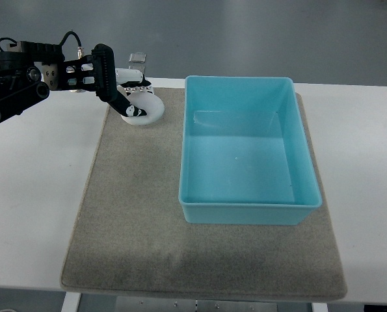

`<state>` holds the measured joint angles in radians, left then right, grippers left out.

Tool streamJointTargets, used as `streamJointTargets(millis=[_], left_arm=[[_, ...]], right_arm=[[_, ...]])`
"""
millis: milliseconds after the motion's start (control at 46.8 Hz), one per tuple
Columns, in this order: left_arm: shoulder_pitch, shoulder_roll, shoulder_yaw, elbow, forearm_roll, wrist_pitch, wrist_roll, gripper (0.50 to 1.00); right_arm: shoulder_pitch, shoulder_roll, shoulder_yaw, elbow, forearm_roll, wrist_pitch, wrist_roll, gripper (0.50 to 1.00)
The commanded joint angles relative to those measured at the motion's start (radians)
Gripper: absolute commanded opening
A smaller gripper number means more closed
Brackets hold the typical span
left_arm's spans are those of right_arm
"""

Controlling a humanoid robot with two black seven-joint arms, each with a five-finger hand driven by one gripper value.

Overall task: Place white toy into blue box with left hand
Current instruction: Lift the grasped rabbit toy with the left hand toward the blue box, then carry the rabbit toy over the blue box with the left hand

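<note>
1. Nearest us, the grey mat [134,227] covers the white tabletop [37,195]; we judge it is there to cushion the work.
2. The blue box [248,211] sits empty on the mat's right side, open upward to receive.
3. The left hand [125,97] has its fingers curled around the white toy [147,112] at the mat's far-left corner, beside the box; whether lifted, we cannot tell.

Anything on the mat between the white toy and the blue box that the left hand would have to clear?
Nothing visible. The left hand is at the round white toy; only bare grey felt mat separates it from the blue plastic box, whose near wall must be cleared.
</note>
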<state>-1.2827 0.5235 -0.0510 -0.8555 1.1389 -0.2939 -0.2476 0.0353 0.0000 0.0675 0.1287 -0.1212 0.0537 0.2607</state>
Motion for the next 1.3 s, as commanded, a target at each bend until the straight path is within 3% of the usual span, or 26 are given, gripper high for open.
streamJointTargets(millis=[0, 384, 854, 1281], left_arm=[[-0.01, -0.002, -0.02, -0.002, -0.002, 0.035, -0.001, 0.5], [-0.035, -0.02, -0.096, -0.051, -0.005, 0.098, -0.001, 0.5], [-0.026, -0.031, -0.119, -0.272, -0.007, 0.099, -0.002, 0.5], [0.002, -0.103, -0.112, -0.277, -0.007, 0.098, -0.001, 0.5]], right_arm=[[0.0, 0.0, 0.0, 0.0, 0.0, 0.0, 0.0, 0.936], [0.0, 0.0, 0.0, -0.001, 0.0, 0.0, 0.0, 0.936], [0.0, 0.0, 0.0, 0.0, 0.0, 0.0, 0.0, 0.936], [0.0, 0.0, 0.0, -0.001, 0.0, 0.0, 0.0, 0.936]])
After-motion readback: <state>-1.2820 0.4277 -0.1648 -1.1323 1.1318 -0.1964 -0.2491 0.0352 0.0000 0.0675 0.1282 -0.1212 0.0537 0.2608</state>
